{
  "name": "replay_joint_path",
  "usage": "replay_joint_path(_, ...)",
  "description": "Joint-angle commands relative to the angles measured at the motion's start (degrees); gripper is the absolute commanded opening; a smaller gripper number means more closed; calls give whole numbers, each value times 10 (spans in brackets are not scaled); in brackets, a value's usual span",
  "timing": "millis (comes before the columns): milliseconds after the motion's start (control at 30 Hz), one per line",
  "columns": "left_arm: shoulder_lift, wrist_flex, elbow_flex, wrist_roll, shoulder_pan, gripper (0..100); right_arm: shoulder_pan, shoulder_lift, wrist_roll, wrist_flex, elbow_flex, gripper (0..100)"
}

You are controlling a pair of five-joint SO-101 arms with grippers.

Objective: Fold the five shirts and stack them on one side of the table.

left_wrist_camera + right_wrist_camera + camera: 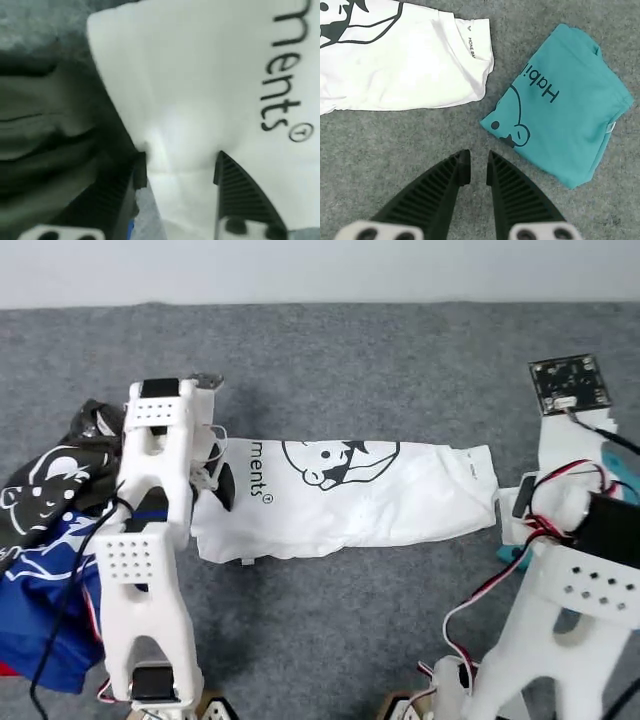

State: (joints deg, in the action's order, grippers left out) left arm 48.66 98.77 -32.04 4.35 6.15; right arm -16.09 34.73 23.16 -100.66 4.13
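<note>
A white shirt (370, 500) with a black print lies folded into a long strip across the middle of the grey table. My left gripper (218, 485) is down at its left end. In the left wrist view the gripper (180, 167) is open, its fingers straddling the white shirt (200, 75) near its edge. My right gripper (478, 167) hangs shut and empty above bare table, short of the white shirt's (395, 65) right end. A folded teal shirt (560, 110) lies beside that end, mostly under the right arm (570, 540) in the high view.
A heap of unfolded shirts sits at the left edge: a black one (60, 475) with a white print and a blue one (50, 580) over a sliver of red. Dark cloth (45, 125) lies close beside the left gripper. The circuit board (570, 382) at the far right is my right wrist camera.
</note>
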Motion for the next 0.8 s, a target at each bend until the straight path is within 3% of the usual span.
replay_joint_path(0,14,-2,-18,-9,-7,221,-7,15,-4,-23,-4,72)
replay_joint_path(167,30,-15,-43,-55,-10,203,-7,15,-4,-23,-4,72)
replay_joint_path(400,23,-11,-47,-55,-59,4,-7,15,-4,-23,-4,72)
replay_joint_path(767,-32,17,-81,-59,-98,5,-7,16,-4,-23,-4,69)
